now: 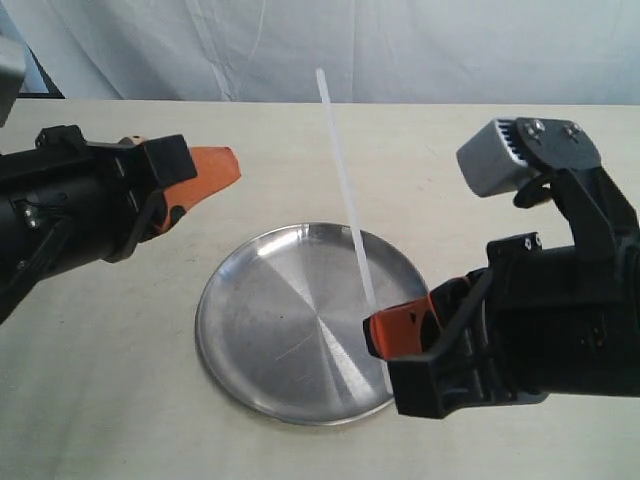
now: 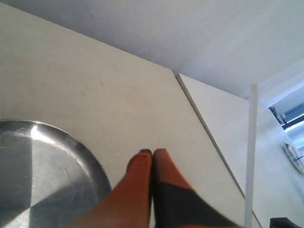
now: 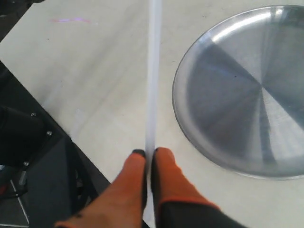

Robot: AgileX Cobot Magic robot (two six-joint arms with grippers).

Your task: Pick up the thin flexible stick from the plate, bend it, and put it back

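The thin flexible stick [image 1: 345, 195] is a straight translucent white strip lifted off the table, rising from the near right up and away over the plate [image 1: 260, 330]. My right gripper [image 1: 380, 330] is shut on its lower end; in the right wrist view the stick [image 3: 153, 71] runs out from between the orange fingertips [image 3: 164, 159]. My left gripper [image 1: 232, 166] hovers shut and empty above the table, left of the stick's upper part. In the left wrist view its tips [image 2: 152, 153] sit together beside the plate's rim [image 2: 90, 159], and the stick [image 2: 250, 156] stands off to one side.
The silver plate [image 3: 237, 90] lies bare on the pale tabletop [image 1: 120, 380]. A white curtain [image 1: 400, 50] hangs behind the table's far edge. The table's edge and dark floor [image 3: 28, 142] show in the right wrist view.
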